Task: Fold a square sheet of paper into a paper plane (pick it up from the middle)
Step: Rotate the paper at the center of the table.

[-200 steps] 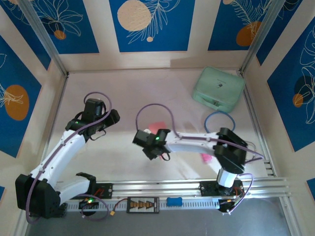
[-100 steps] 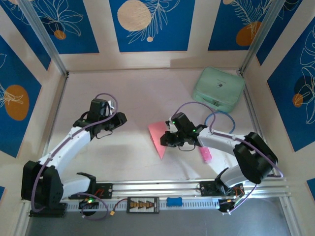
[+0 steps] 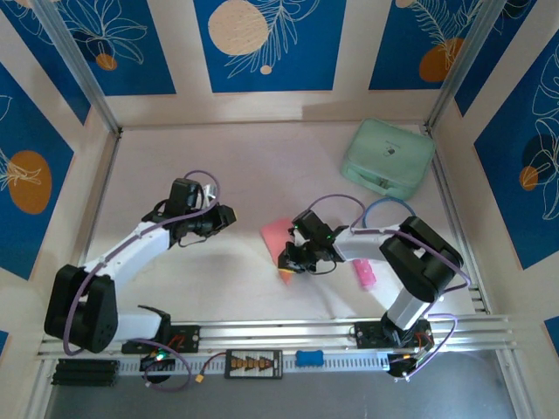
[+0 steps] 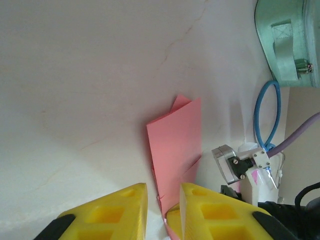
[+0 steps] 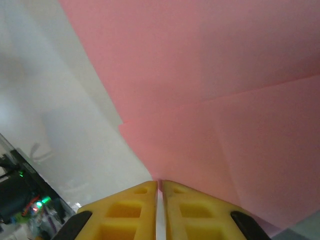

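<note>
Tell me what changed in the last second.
The right fingers came down to the pink paper and closed on its edge. The left fingers narrowed and moved closer to it. The mint case stayed put.

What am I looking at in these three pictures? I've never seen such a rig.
Two robot arms are bolted to a table, each ending in a two-finger gripper. One picture looks down from above; the other two come from wrist cameras, yellow fingers in view. On the table lie a partly folded pink sheet of paper, a mint-green case, a small bright-pink stick and a blue cable loop. The right gripper pinches the paper's edge; the left gripper is apart from it, fingers slightly open, holding nothing.
</note>
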Robot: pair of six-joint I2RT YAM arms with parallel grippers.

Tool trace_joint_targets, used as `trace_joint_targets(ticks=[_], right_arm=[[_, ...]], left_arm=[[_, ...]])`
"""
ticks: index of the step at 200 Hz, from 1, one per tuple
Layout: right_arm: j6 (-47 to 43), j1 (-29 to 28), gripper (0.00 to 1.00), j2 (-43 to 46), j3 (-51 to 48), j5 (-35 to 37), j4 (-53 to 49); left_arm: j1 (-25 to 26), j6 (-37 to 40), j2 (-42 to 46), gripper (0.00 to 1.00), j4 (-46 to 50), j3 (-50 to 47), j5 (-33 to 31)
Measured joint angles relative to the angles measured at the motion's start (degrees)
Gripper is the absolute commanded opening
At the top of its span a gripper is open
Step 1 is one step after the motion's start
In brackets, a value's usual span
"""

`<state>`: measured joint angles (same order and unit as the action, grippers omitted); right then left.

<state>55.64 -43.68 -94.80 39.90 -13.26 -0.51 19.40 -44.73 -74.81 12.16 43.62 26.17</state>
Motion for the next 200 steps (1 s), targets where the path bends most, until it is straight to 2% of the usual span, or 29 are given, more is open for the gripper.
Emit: trace_joint_targets(ticks=[65, 91, 111, 147, 200], right_arm=[[17.09, -4.26, 0.17, -1.79, -0.85, 4.15, 10.03], [19.12, -4.98, 0.25, -1.22, -1.16, 6.10, 11.98], [17.70, -4.92, 0.30, 2.82, -2.12, 8.90, 10.34], [13.44, -0.35, 0.30, 12.46, -4.66, 10.75, 7.91], [9.60, 8.52, 0.28, 14.03, -9.31, 7.23, 5.49]], left_arm=[[0.92, -0.28, -3.96, 0.23, -2.91, -0.07, 2.78], [1.79, -0.37, -6.51, 0.22, -3.69, -0.07, 4.20], [3.19, -0.39, -8.41, 0.20, -4.11, 0.31, 5.51], [7.26, -0.35, -13.38, 0.17, -4.90, 3.96, 6.86], [12.44, -0.81, -21.18, 0.09, -6.69, 10.27, 6.82]])
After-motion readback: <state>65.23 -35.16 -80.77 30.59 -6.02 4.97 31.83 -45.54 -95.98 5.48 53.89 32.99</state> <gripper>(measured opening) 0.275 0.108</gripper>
